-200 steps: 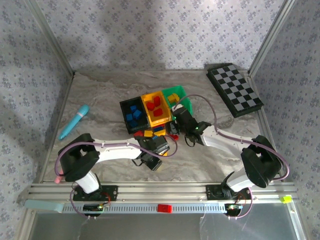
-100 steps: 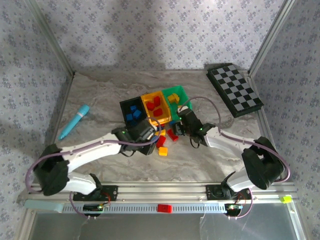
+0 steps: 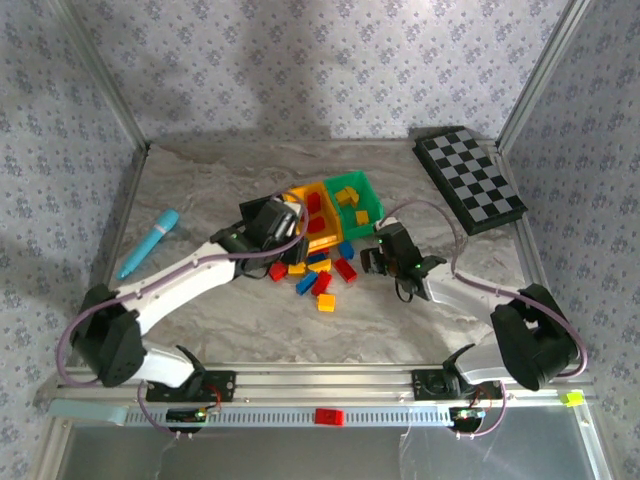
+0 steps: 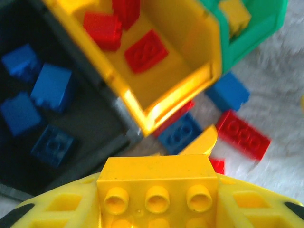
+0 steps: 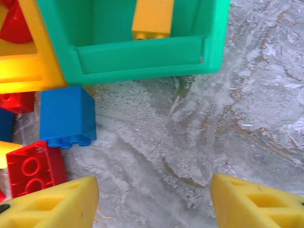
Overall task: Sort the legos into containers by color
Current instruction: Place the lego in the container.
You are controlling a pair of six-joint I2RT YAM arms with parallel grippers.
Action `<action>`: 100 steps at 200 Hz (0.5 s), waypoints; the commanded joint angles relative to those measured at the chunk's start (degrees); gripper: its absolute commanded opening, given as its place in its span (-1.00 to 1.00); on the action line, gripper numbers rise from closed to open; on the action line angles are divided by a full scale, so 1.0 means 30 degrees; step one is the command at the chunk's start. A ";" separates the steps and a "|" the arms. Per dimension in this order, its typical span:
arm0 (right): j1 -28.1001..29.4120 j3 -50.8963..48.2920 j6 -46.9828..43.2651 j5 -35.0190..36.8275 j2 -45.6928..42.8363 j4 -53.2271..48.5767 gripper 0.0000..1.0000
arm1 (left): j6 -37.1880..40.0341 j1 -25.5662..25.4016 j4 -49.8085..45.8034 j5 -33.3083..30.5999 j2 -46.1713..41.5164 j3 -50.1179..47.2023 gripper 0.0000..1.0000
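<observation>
1. In the overhead view my left hand (image 3: 272, 222) sits over the near end of the black bin (image 4: 90, 118), just left of the frame's centre.
2. The left wrist view shows its fingers (image 4: 52, 209) closed on a yellow brick (image 4: 156, 173) at the bottom centre of the frame. The brick's two rows of three studs face the camera.
3. In that same view the black bin fills the left side and holds four blue bricks (image 4: 51, 86).
4. The yellow bin (image 4: 190, 61) stands against it and holds three red bricks (image 4: 145, 51).
5. The green bin (image 4: 259, 28) is in the upper right corner, with a yellow-orange brick (image 4: 235, 14) inside it.
6. The loose bricks (image 3: 323, 283) lie on the table (image 3: 200, 200) just below the bins in the overhead view. They are a mix of red, blue and yellow-orange.
7. In the right wrist view my right hand (image 5: 152, 190) is spread wide with nothing between its fingers (image 5: 52, 204). It hangs over bare table in the lower part of the frame, just in front of the green bin's near wall.
8. In that view a loose blue brick (image 5: 66, 116) lies just below where the yellow and green bins meet. A loose red brick (image 5: 33, 168) lies at the lower left, beside it.
9. In the overhead view the checkerboard (image 3: 470, 182) lies at the upper right and the cyan marker (image 3: 148, 243) at the left. Both are well apart from the bins.
</observation>
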 commanded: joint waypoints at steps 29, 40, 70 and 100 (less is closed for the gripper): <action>-0.0444 -0.0517 0.0529 0.0016 -0.1479 0.0276 0.31 | 0.1227 0.0218 -0.0724 0.0547 0.6560 0.8246 -0.06; -0.0440 -0.0670 0.0555 0.0053 -0.1807 0.0355 0.31 | 0.1541 0.0202 -0.1007 0.0821 0.7956 0.9967 -0.05; -0.0636 -0.1018 0.0499 0.0588 -0.2100 0.0544 0.31 | 0.2581 0.0311 -0.3063 0.0707 1.1967 1.5331 -0.03; -0.0875 -0.1018 0.0529 0.0313 -0.1684 0.0750 0.31 | 0.2673 0.0596 -0.4234 0.1202 1.5401 2.0087 0.02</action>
